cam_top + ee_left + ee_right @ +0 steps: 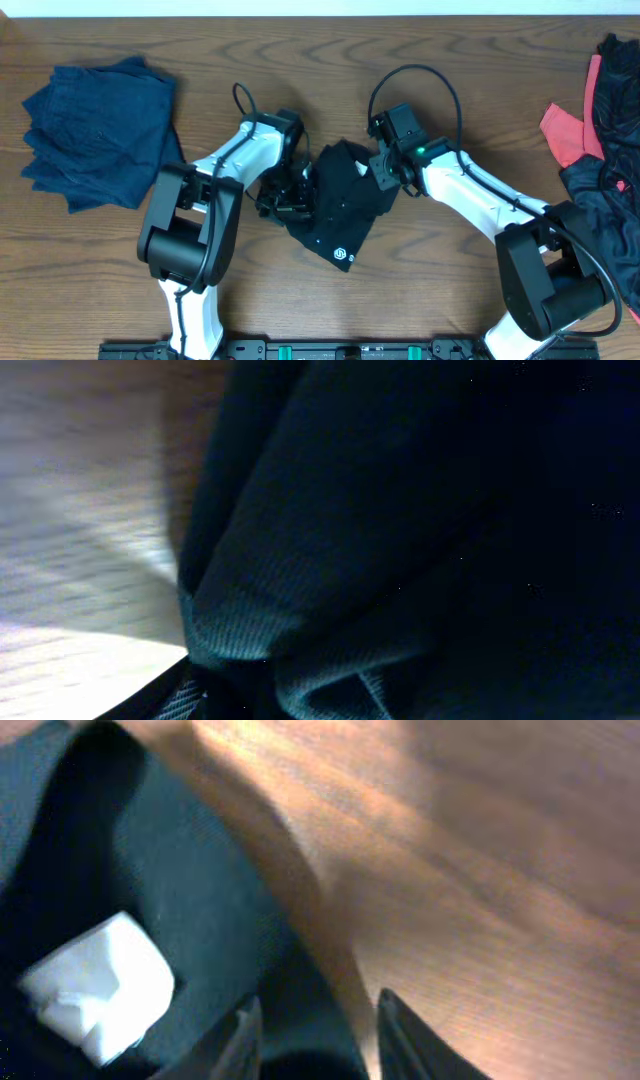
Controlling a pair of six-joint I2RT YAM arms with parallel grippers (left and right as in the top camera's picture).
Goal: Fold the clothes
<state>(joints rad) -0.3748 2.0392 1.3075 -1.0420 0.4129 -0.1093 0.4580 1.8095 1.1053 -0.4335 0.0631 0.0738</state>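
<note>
Centre of worktop: black garment bunched between both arms. left hand pressed into its left edge, probably to gather fold; cannot tell how open. right hand parted astride upper-right hem, not clamped.

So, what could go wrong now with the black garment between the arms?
The black garment lies bunched, not flat, so a fold may trap wrinkles. The right gripper has open jaws over its edge; lifting away could snag it. Fabric fills the left wrist view, so the left gripper may drag it.
</note>
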